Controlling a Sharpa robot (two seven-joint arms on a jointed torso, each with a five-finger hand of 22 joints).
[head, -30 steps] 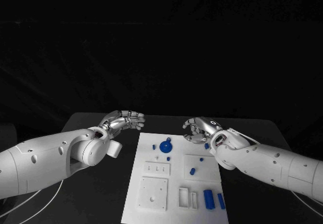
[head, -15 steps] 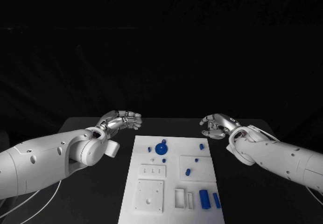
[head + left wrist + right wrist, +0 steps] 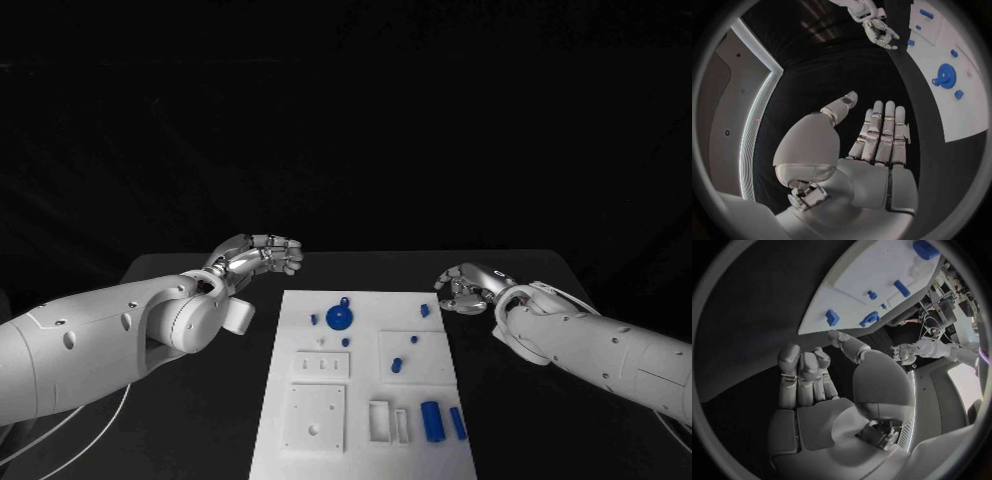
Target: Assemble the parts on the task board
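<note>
The white task board (image 3: 320, 412) lies in the middle of the black table. A round blue part (image 3: 339, 318) sits at its far end, small blue pieces (image 3: 426, 310) are scattered near it, and two blue bars (image 3: 431, 417) lie at the near right. My left hand (image 3: 261, 256) hovers beyond the board's far left corner, empty, with its fingers straight in the left wrist view (image 3: 876, 142). My right hand (image 3: 469, 288) hangs off the board's far right edge, holding nothing. Its fingers are loosely bent and its thumb stands apart (image 3: 807, 385).
Bare black table (image 3: 173, 270) surrounds the board on all sides. Raised white blocks and slots (image 3: 326, 364) cover the board's near half. The left wrist view shows the board (image 3: 967, 107), the round blue part (image 3: 945, 77) and my right hand (image 3: 878, 27).
My right hand has drawn back from over the board's far right part to the table beside it. The left hand has stayed where it was.
</note>
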